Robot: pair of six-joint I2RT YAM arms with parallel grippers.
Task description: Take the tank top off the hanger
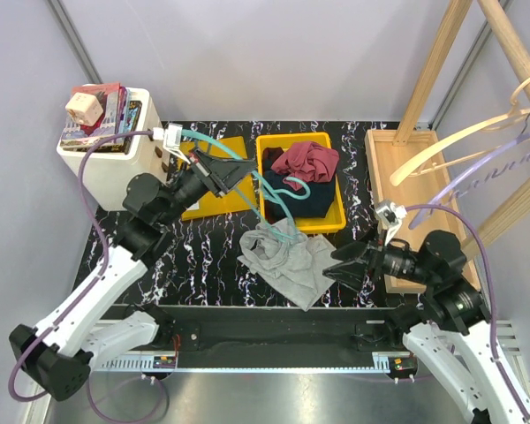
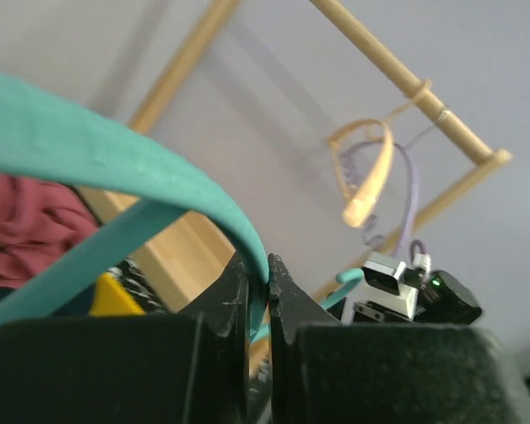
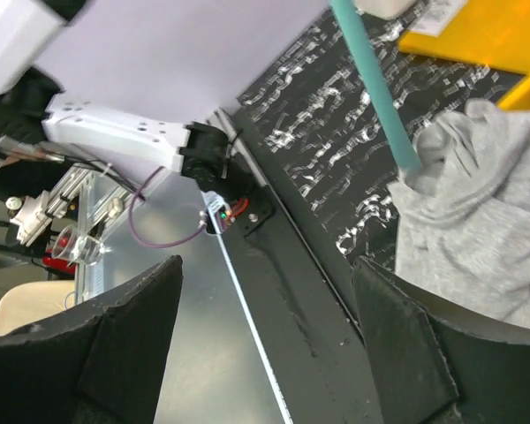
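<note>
While the right fingers (image 3: 115, 353) stand apart beside the crumpled grey tank top (image 1: 287, 261) on the black marbled surface (image 1: 203, 265), the left fingers (image 2: 230, 305) clamp the teal plastic hanger (image 2: 97, 146), its end hanging above the cloth. Freeing looks finished: pass the hanger to the right fingers.

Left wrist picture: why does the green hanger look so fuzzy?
Left wrist view: the teal hanger sits very close to the lens, so it blurs; top external view: the same hanger looks sharp, its end above the gray tank top.
</note>
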